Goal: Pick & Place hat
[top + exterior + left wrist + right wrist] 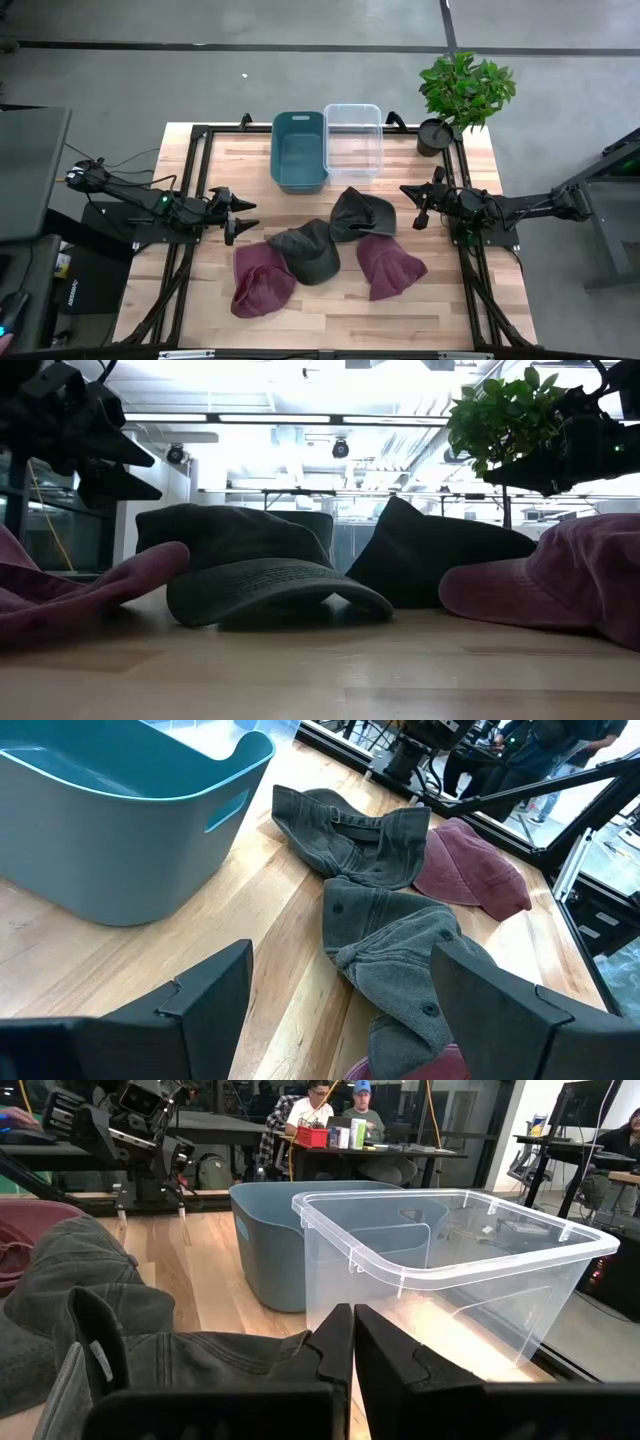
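a bright open workshop around a pale wooden tabletop (pixel 330 300).

grey concrete floor (pixel 250 80) lies on all sides, crossed by a dark line (pixel 300 47). a potted plant (pixel 462 92) stands at one far corner of the tabletop. overhead, long strip lights (pixel 300 418) run across a white ceiling. beyond, people (pixel 335 1105) sit at a desk (pixel 400 1150) crowded with small items, and a monitor (pixel 585 1105) stands off to the side.
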`<control>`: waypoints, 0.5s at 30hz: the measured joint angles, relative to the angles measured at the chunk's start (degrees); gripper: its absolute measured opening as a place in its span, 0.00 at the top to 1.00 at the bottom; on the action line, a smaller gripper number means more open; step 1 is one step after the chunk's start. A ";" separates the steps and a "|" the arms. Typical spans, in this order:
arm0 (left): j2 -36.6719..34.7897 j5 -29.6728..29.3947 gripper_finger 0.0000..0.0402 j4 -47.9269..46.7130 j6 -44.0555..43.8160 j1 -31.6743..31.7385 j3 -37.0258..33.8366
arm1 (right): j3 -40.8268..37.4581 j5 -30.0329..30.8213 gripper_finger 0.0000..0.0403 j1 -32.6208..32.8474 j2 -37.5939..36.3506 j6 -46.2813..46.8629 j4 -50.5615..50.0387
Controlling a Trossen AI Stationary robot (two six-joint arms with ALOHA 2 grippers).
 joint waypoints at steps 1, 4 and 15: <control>-0.02 0.00 0.27 0.00 0.00 0.00 -0.02 | 0.00 0.01 0.98 -0.01 0.00 -0.01 0.02; -0.02 0.00 0.27 0.00 0.00 0.02 0.00 | 0.00 0.02 0.98 -0.01 0.00 -0.01 0.01; -0.01 0.00 0.27 0.00 -0.01 0.02 0.00 | 0.00 0.02 0.99 0.00 0.00 0.01 0.00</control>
